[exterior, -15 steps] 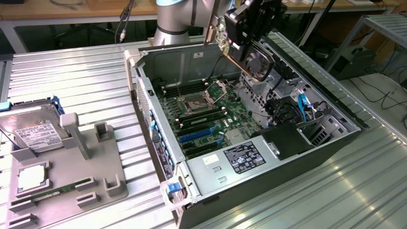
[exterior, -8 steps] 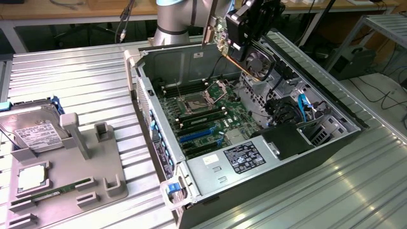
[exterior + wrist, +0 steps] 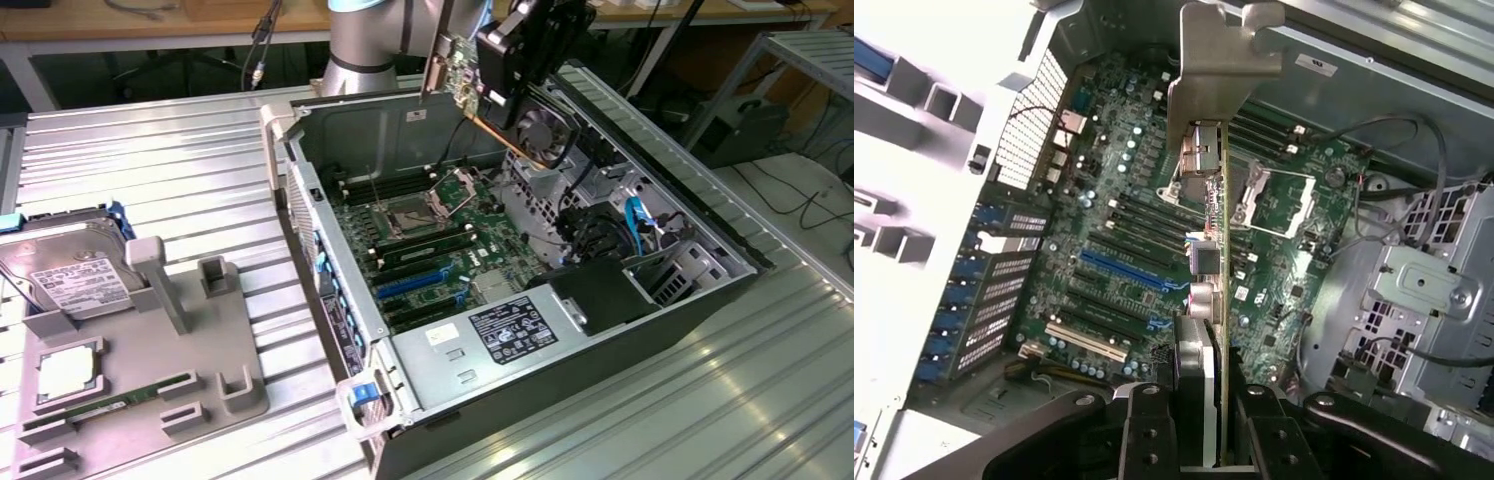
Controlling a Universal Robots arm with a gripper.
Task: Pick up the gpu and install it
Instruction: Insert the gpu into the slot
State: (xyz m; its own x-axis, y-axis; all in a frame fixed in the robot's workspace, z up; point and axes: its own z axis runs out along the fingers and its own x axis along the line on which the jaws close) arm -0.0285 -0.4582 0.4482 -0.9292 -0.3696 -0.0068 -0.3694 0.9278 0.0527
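The black two-fingered gripper (image 3: 1206, 405) clamps the gpu (image 3: 1220, 130), a thin dark card with a silver bracket, above the open grey computer case (image 3: 299, 190); pickup done; seemingly not yet seated in any motherboard slot (image 3: 1124, 270).

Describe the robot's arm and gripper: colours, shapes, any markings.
The arm is a thick, silver-grey cylinder with a pale blue band at its joint. The gripper is black and blocky. In the wrist view its fingers are matte black bars with round screw heads set into them. No markings can be read on either.
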